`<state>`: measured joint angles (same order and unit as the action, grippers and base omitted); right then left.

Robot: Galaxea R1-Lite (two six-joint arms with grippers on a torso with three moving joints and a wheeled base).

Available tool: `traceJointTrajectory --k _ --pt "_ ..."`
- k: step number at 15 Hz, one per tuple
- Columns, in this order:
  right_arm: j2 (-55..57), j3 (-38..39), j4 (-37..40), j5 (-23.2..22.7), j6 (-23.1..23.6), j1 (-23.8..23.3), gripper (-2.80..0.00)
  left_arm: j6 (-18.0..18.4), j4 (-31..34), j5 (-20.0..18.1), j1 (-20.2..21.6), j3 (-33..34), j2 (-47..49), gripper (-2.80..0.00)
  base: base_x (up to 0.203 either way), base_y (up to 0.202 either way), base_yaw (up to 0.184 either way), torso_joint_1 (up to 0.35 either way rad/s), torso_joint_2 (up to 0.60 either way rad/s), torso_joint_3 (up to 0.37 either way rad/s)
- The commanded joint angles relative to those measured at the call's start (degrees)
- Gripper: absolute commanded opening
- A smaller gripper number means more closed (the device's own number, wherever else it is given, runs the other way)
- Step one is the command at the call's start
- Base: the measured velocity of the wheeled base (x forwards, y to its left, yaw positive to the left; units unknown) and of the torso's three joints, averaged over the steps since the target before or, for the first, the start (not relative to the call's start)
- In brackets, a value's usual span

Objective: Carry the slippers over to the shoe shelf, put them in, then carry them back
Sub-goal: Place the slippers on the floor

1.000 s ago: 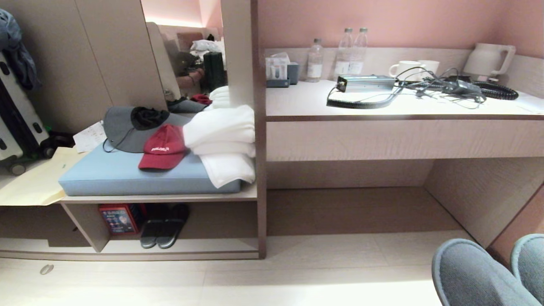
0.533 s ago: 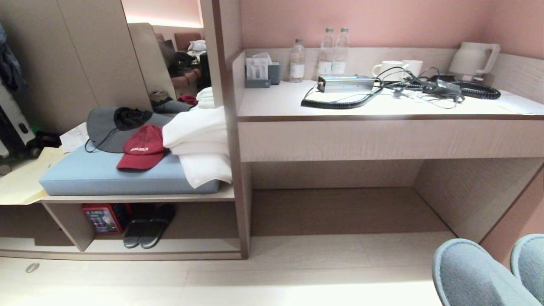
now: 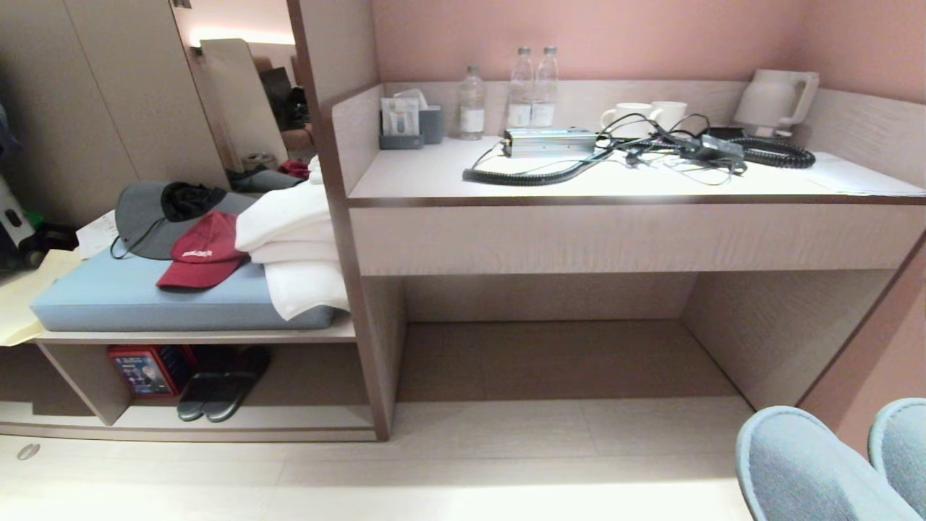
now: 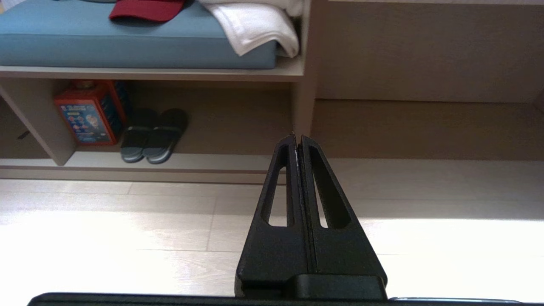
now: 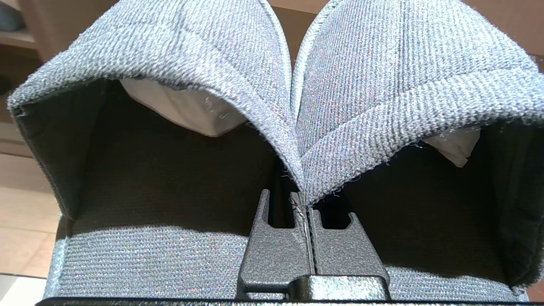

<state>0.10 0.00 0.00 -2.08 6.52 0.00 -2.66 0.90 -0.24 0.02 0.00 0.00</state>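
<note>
The slippers (image 3: 803, 470) are a grey-blue knit pair at the bottom right of the head view, held up off the floor. In the right wrist view my right gripper (image 5: 302, 204) is shut on the slippers (image 5: 204, 51), pinching the inner edges of both toe bands together. The shoe shelf (image 3: 289, 433) is the low pale-wood cubby at the lower left, under the cushioned bench. My left gripper (image 4: 297, 138) is shut and empty, pointing at the floor in front of the shoe shelf (image 4: 221, 163).
Another dark pair of slippers (image 3: 217, 387) and a red box (image 3: 148, 369) sit in the shelf. A blue cushion (image 3: 145, 297) carries caps and white towels (image 3: 296, 253). The desk counter (image 3: 636, 235) holds bottles, cables and a kettle.
The whole head view has shifted left, so the camera has moved right. The held slippers keep their place in the picture. Both grippers stay shut.
</note>
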Motion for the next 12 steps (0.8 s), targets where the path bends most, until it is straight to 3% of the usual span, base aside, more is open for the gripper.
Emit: traceJointTrajectory --k 1,9,12 --pt "0.1 0.0 0.0 0.0 0.1 0.0 -2.8 -0.1 0.0 0.0 0.0 0.0 -0.1 -2.8 0.0 -0.194 0.003 -0.006 0.01 0.002" --pt "0.2 0.0 0.0 0.0 0.1 0.0 -2.8 0.0 0.0 0.0 0.0 0.0 -0.1 -2.8 0.0 -0.197 0.002 0.002 0.0 0.003" --pt "0.1 0.0 0.0 0.0 0.1 0.0 -2.8 0.0 0.1 0.0 0.0 0.0 -0.1 -2.8 0.0 -0.088 0.002 -0.001 0.0 0.001"
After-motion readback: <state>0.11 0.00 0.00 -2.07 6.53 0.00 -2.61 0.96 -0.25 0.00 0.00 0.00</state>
